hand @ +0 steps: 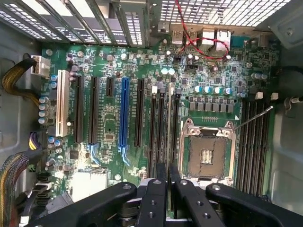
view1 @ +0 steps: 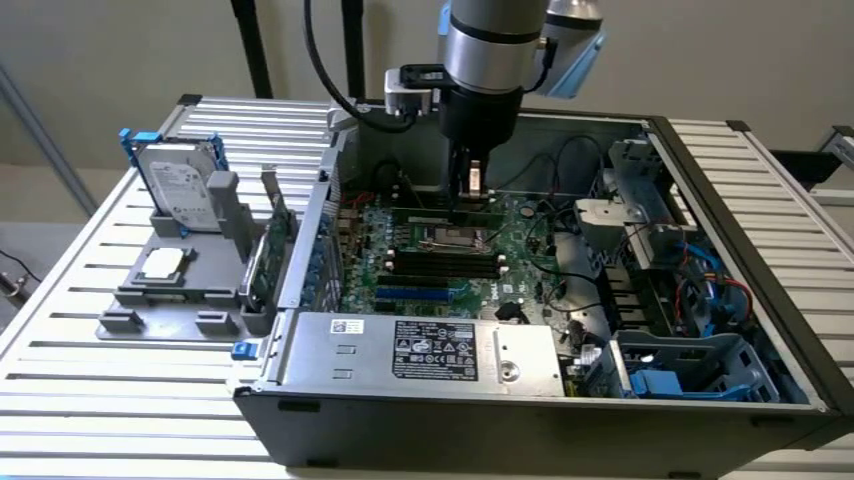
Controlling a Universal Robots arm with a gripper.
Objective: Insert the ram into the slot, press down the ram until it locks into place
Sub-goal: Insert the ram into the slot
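My gripper [view1: 473, 192] reaches down into the open computer case, just in front of the processor socket [view1: 447, 238]. It is shut on the ram [view1: 447, 214], a thin green stick lying along the bank of black slots there. In the wrist view the ram [hand: 171, 123] shows edge-on as a pale thin strip running out from between the black fingers [hand: 156, 194]. It lines up with one of the slots [hand: 162, 127] beside the socket [hand: 208, 151]. How deep it sits in the slot I cannot tell. The gripper [hand: 168, 172] fingers stand close together.
A second bank of black slots [hand: 253, 142] lies on the socket's other side, and a blue slot [hand: 124, 113] is further off. Red wires [hand: 199, 45], the power supply [view1: 427, 350] and a drive cage [view1: 694, 365] crowd the case. Outside stand an upright green card [view1: 278, 250] and a hard drive [view1: 180, 190].
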